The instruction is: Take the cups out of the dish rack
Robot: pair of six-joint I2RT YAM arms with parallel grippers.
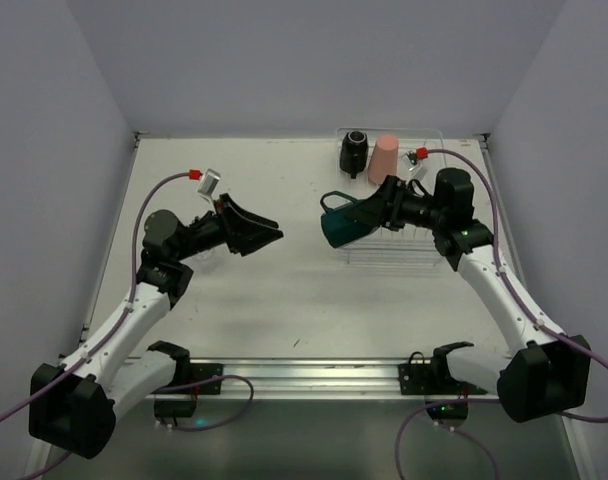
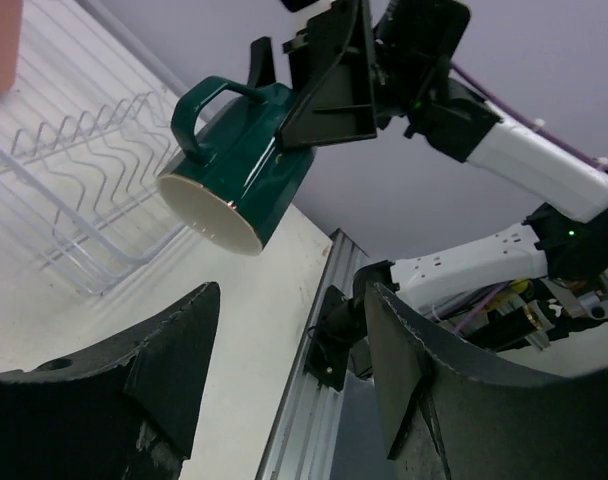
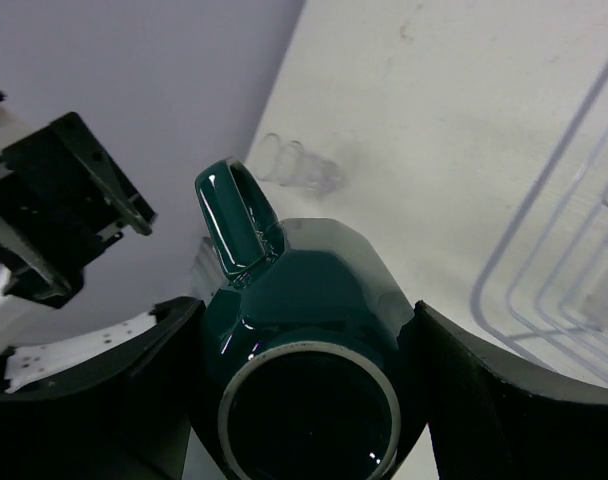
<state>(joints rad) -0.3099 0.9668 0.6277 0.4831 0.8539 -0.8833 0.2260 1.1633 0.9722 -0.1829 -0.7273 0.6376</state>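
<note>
My right gripper [image 1: 352, 222] is shut on the dark teal cup [image 1: 336, 232] and holds it in the air, tilted, just left of the transparent dish rack [image 1: 389, 252]. In the right wrist view the cup [image 3: 304, 330] sits between both fingers, base towards the camera and handle up. My left gripper [image 1: 271, 236] is open and empty and points at the cup [image 2: 239, 165] from a short distance. The black cup [image 1: 355, 150] and the salmon-pink tumbler [image 1: 383, 158] stand at the rack's far end. Small clear cups [image 3: 299, 168] stand on the table beyond the teal cup.
The rack's wire dividers [image 2: 84, 150] and rim [image 3: 544, 290] lie close to the right gripper. A metal rail [image 1: 304, 375] runs along the table's near edge. Grey walls close in the table on three sides.
</note>
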